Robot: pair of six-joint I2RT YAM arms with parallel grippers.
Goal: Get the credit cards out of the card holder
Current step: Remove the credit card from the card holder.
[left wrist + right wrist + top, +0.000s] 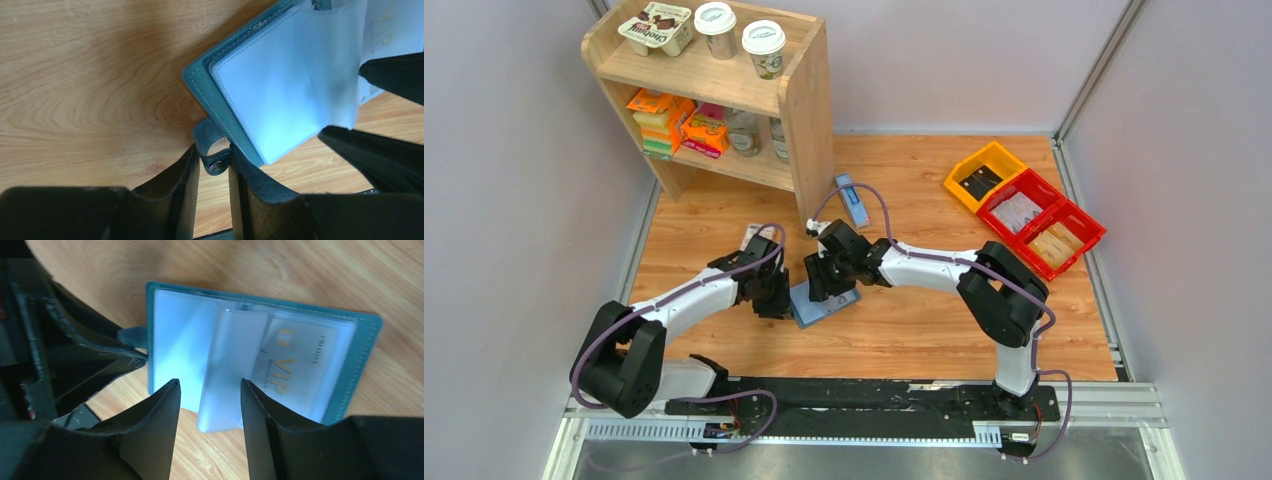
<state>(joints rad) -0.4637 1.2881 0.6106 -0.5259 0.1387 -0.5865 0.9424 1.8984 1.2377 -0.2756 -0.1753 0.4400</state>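
Observation:
The teal card holder [822, 308] lies open on the wooden table between my two grippers. Its pale blue plastic sleeves face up in the left wrist view [280, 85] and in the right wrist view [175, 335]. A white card with gold "VIP" lettering [295, 365] sits in a sleeve on the right half. My left gripper [214, 161] is part open around the holder's closure tab [216, 164], at its snap. My right gripper [210, 385] is open and straddles one frosted sleeve [232, 365] that stands up from the spine, with a gap on the sleeve's left.
A wooden shelf [809, 110] at the back left carries paper cups, a yoghurt pack and sponges. A narrow blue-and-white box [852, 200] lies by its foot. Yellow and red bins [1024, 205] sit at the back right. A flat pack [753, 238] shows behind the left arm.

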